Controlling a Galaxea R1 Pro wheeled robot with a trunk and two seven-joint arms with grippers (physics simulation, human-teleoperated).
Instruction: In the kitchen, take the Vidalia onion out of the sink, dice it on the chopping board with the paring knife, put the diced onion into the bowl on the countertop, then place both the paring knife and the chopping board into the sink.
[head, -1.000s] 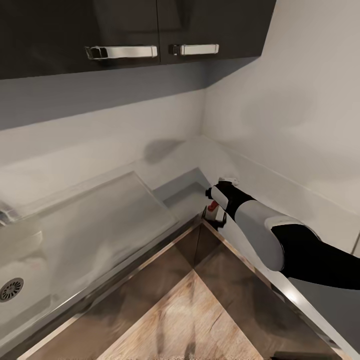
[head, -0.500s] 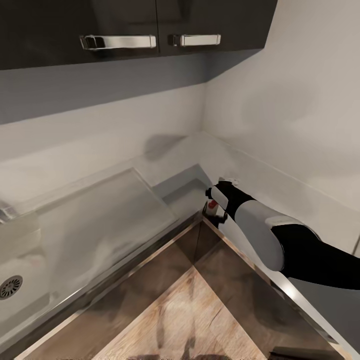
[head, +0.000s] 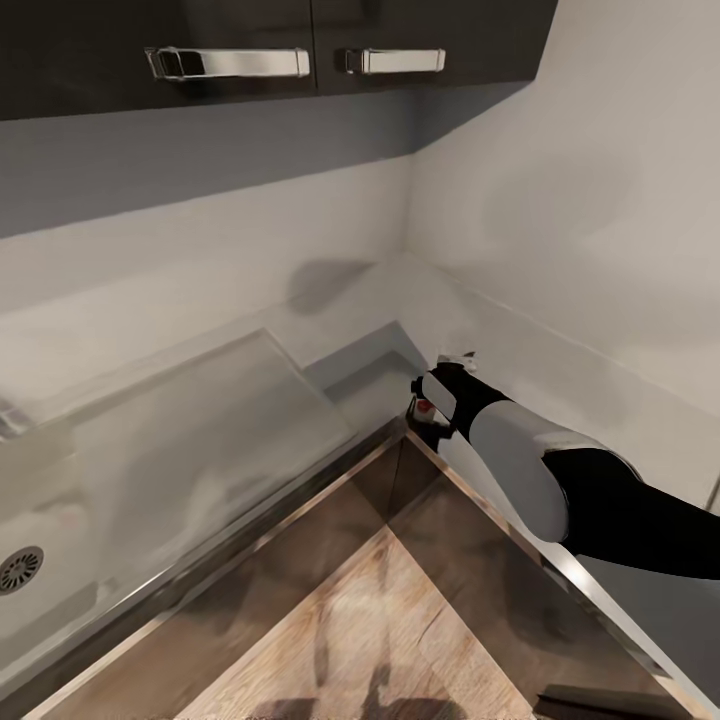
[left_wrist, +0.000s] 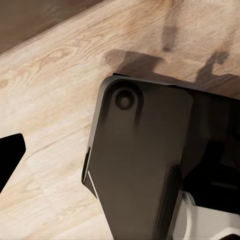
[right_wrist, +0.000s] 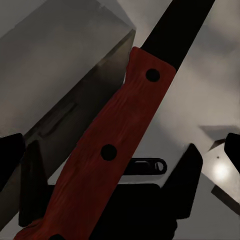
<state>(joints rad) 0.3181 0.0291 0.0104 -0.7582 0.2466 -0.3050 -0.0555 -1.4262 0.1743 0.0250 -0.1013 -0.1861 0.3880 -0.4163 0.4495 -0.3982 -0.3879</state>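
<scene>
Head view, biggest first: grey countertop (head: 360, 375) runs in an L into the corner, pale walls behind, dark wall cabinets (head: 260, 40) above with two chrome handles (head: 228, 63). Wood floor (head: 390, 640) fills the lower middle, below the metal front edge.

Sink (head: 60, 540) sits at the left of the counter: flat drainboard (head: 200, 440) toward the corner, basin at the far left with round drain (head: 20, 568) partly cut by the frame edge.

Right arm (head: 560, 480) reaches in from the lower right, white forearm, black upper section, wrist over the counter's inner corner. Right gripper (head: 428, 412) is at the front edge there, beside the drainboard's end, with a bit of red showing at it.

Right wrist view: knife (right_wrist: 120, 135) lies lengthwise between the fingers (right_wrist: 186, 170), red riveted handle toward the camera, dark blade pointing away over the grey counter. Gripper is open wide around the handle, not touching it.

Left wrist view: dark part of the robot's own body close up over the light wood floor, with a black fingertip of the left gripper at the left edge. Can't tell whether it's spread or closed.
</scene>
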